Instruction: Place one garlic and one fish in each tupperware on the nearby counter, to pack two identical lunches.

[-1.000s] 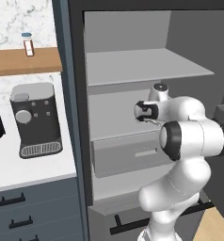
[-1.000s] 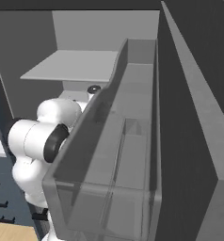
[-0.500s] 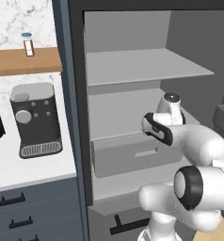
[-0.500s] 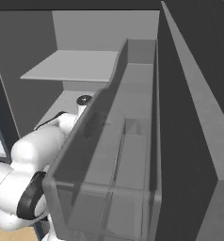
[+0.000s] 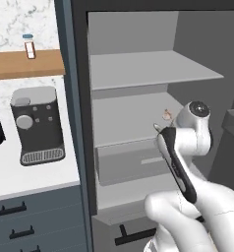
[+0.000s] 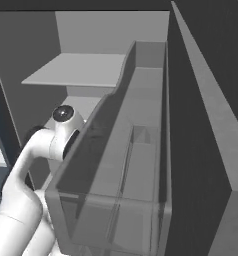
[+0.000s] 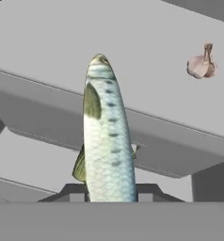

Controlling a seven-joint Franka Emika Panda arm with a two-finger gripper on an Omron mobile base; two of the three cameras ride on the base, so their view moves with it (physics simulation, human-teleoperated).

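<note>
On the hand cam I've got the slim silvery-green fish point(image 7: 106, 141) sticking straight out from the gripper point(image 7: 108, 192). Its tail end sits down between the two dark fingertips point(image 7: 74, 191) and its head points away from me. The fingers are closed in against its body on both sides, so it's pinched there.

Past the fish there's the grey fridge shelf point(image 7: 147, 89), and the pinkish garlic point(image 7: 201, 65) is lying on it, up and to the right of the fish's head, well apart from it. From the left base cam I can make out that same garlic point(image 5: 166, 115) as a tiny pale blob toward the back right of the middle shelf point(image 5: 129, 118), just left of the arm's wrist. It's really small in that view, so I'm only fairly sure that's what it is.

The arm point(image 5: 185, 162) is bent up in front of the open fridge, and the hand itself is hidden behind the forearm there. To the left, the white marble counter point(image 5: 20, 174) has a dark grey coffee machine point(image 5: 36, 124) standing on it. Above that, a small bottle point(image 5: 28, 46) stands on the wooden shelf point(image 5: 25, 64).

From the right base cam I mostly see the clear door bin point(image 6: 126, 190), with the arm's white elbow point(image 6: 58, 135) just left of it.
</note>
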